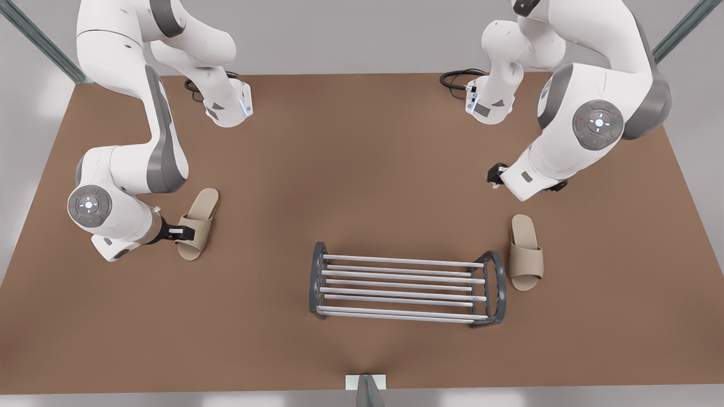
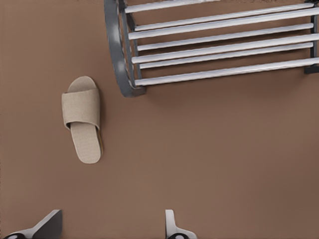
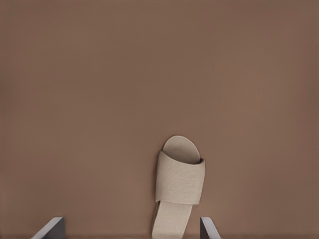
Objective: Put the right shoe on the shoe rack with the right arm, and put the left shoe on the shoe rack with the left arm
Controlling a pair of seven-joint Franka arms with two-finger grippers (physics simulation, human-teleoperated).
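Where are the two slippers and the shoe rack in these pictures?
Slipper beside the rack (image 1: 526,261): front view, on its strap.
Other slipper (image 3: 179,180): right wrist view, on its strap.
Shoe rack (image 1: 314,282): front view, on the dark end frame at the view's left.

In the front view, the right gripper (image 1: 182,232) overlaps the strap of the slipper (image 1: 198,224) on the front view's left, its fingertips clear of the fabric. The right wrist view cuts that slipper's heel off at the frame edge. The left gripper (image 1: 496,175) is largely masked by its own arm. The left wrist view crops the shoe rack (image 2: 214,50) along two edges.
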